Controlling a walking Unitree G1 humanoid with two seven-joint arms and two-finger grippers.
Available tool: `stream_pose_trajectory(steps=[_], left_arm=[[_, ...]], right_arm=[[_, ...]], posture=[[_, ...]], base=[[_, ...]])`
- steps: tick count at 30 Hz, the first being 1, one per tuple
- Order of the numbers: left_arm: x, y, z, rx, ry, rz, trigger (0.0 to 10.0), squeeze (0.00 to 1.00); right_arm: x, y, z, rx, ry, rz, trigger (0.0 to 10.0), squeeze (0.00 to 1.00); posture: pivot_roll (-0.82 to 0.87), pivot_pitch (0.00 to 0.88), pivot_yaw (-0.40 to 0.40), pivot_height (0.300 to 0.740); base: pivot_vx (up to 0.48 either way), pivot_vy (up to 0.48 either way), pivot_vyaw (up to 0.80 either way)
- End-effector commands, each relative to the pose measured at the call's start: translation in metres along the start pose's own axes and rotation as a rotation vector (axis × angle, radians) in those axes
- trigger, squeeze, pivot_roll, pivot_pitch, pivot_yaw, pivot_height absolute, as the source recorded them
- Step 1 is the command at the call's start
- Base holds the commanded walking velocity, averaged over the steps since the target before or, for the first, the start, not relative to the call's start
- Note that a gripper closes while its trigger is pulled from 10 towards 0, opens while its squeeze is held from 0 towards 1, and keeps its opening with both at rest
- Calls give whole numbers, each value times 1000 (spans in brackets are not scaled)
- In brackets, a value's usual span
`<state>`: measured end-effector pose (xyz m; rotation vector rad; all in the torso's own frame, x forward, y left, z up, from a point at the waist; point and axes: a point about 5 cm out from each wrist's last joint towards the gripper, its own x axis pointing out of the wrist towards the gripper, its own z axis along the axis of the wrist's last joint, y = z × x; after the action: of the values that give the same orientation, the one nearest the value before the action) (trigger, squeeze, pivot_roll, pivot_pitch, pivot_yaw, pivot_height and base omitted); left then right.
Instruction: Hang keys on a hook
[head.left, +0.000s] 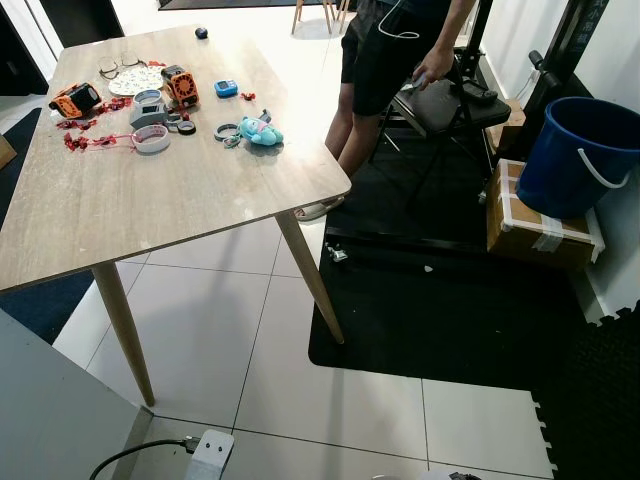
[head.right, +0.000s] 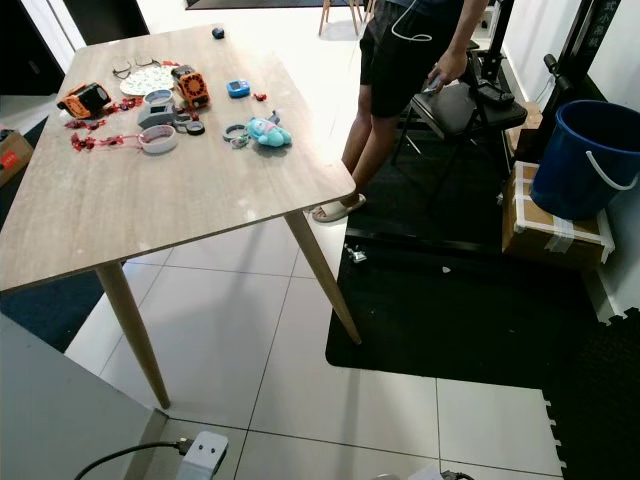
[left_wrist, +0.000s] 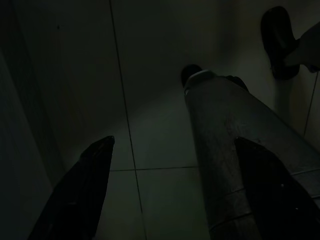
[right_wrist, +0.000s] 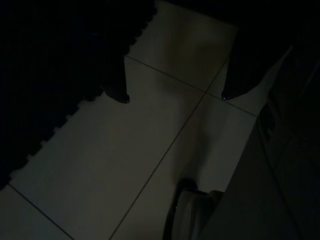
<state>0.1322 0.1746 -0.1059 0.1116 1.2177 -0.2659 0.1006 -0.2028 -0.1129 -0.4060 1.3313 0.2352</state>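
Pale wood grain covers the table (head.left: 150, 200), which fills the left of the head views and stands on slim tapered legs over white floor tiles (head.left: 330, 400). The keys (head.left: 229, 133) lie near the far middle of the tabletop: a small metal ring with greyish bits bunched on it, touching a light blue plush charm (head.left: 260, 130) at its 3 o'clock side. The keys are too small to tell apart one by one. At 9 o'clock from them sit a roll of tape (head.left: 152, 139), a grey box-like item (head.left: 149, 112) and a strand of red pieces (head.left: 85, 140). At 11 o'clock stands an orange and black gadget (head.left: 180, 85), with a second one (head.left: 75, 99) near the left edge, and a small blue device (head.left: 226, 88) at 12 o'clock.

A person in black shorts (head.left: 385, 60) stands past the table's near right corner, one hand (head.left: 432, 68) holding a small object in front of a black chair (head.left: 450, 105). A blue bucket (head.left: 580, 155) rests on a cardboard box (head.left: 535, 225) at the right, beside a black mat (head.left: 450, 300).

Both arms hang low in shade. The left gripper (left_wrist: 170, 185) points at the tiles, fingers (left_wrist: 85, 190) spread wide apart, holding nothing. The right gripper (right_wrist: 175, 95) also hangs over the tiles by the mat's toothed edge, its fingers (right_wrist: 117, 85) apart and empty.
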Motion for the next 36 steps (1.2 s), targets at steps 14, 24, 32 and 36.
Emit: stream_pose_trajectory(steps=[14,24,32,36], left_arm=[[-1,-1,-17,8,67,-21,10000,0],[-1,-1,-17,7,71,-25,10000,0],[-1,0,-17,-7,60,-10,10000,0],[-2,0,-16,3,56,-28,10000,0]], right_arm=[[1,8,4,-10,-19,18,10000,0],[1,8,4,-10,-19,17,10000,0],[1,9,5,-9,-21,20,10000,0],[1,9,5,-5,-22,21,10000,0]], posture=[[-132,75,105,740],[-133,79,105,740],[-131,80,109,740],[-132,82,112,740]], base=[[312,0,0],[379,0,0],[189,0,0],[0,0,0]])
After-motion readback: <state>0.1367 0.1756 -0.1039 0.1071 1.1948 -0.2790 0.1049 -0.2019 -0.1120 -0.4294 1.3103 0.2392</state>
